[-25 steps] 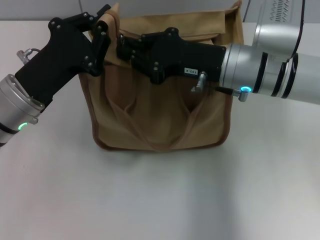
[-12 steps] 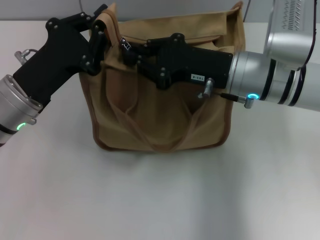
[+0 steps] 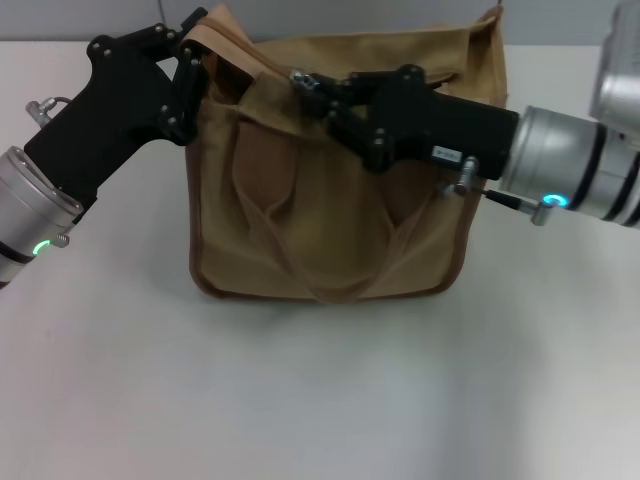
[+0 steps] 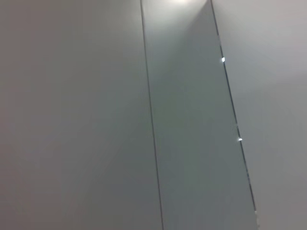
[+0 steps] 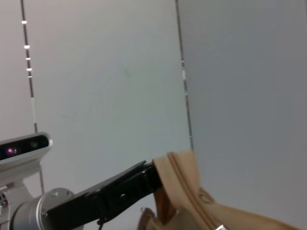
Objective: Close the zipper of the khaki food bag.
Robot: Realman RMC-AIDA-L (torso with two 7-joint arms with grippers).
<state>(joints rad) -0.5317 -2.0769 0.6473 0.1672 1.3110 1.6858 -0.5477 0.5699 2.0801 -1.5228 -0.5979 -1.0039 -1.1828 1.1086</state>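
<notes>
Left gripper (image 3: 197,52) fingers clamped on khaki food bag (image 3: 330,215) corner, right gripper (image 3: 305,84) fingers pinching zipper (image 3: 297,77) pull

A plain white surface (image 3: 320,390) fills the head view from 3 o'clock round through 6 to 9, matte and evenly lit, with a soft grey shadow lying on it toward 6 o'clock. At 12 o'clock its far edge meets a darker grey band.

The left wrist view shows only a pale grey wall (image 4: 72,115), crossed by two thin dark seams (image 4: 152,124) running from 12 toward 6 o'clock. The band between the seams is slightly darker, and small bright glints sit along the seam nearer 3 o'clock.

The right wrist view shows similar grey wall panels (image 5: 105,81), with thin seams.
</notes>
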